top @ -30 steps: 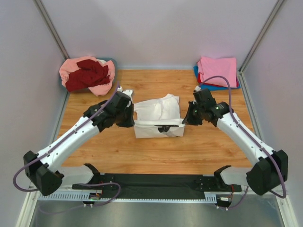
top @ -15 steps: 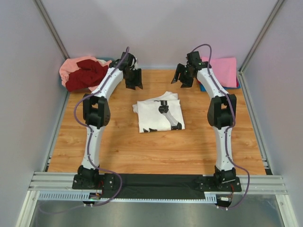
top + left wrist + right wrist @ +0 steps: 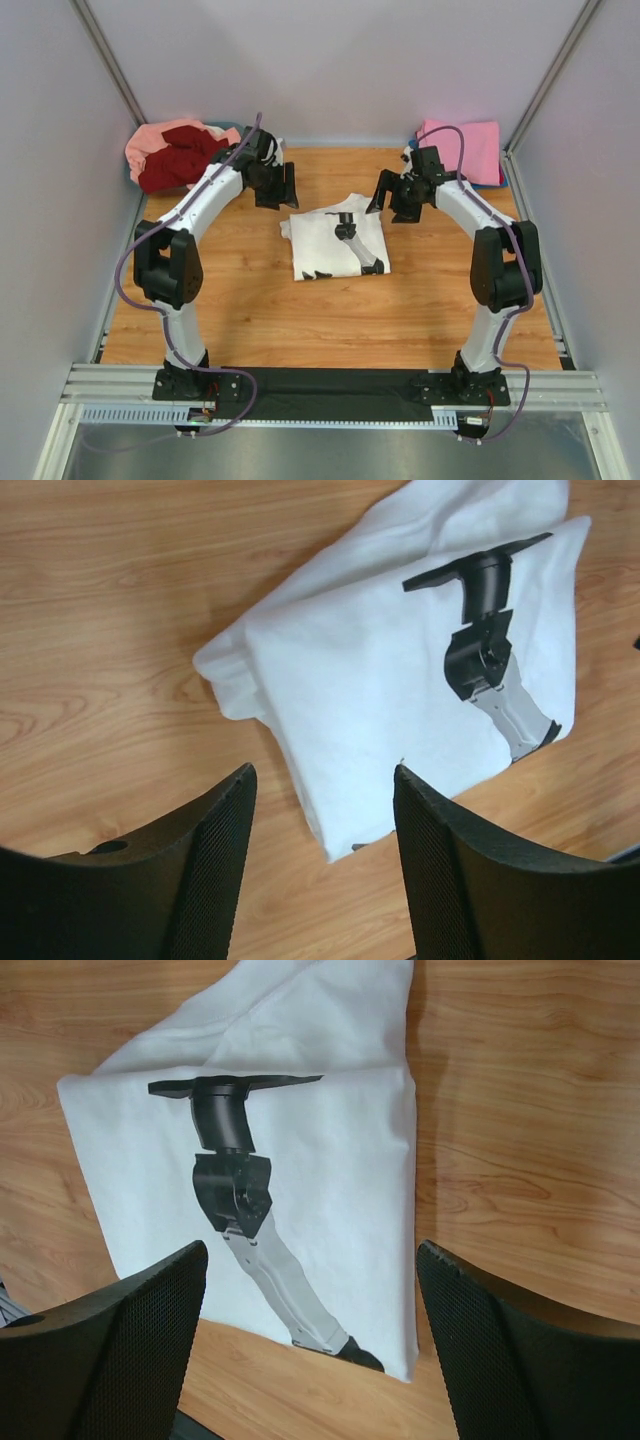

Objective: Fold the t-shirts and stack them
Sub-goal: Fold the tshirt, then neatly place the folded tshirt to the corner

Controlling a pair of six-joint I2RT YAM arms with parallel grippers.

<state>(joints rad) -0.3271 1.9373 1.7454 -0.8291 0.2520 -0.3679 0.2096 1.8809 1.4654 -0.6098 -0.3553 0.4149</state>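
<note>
With the off-white t-shirt lying folded on the table, the left gripper and right gripper hover spread and empty over its far corners, so the next move is probably to grasp it.

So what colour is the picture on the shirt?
Black and grey on the white t-shirt; clearest from right wrist.

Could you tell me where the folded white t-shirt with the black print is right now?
In the top view, the white t-shirt lies centrally on the table, between the left pincer and right pincer.
</note>
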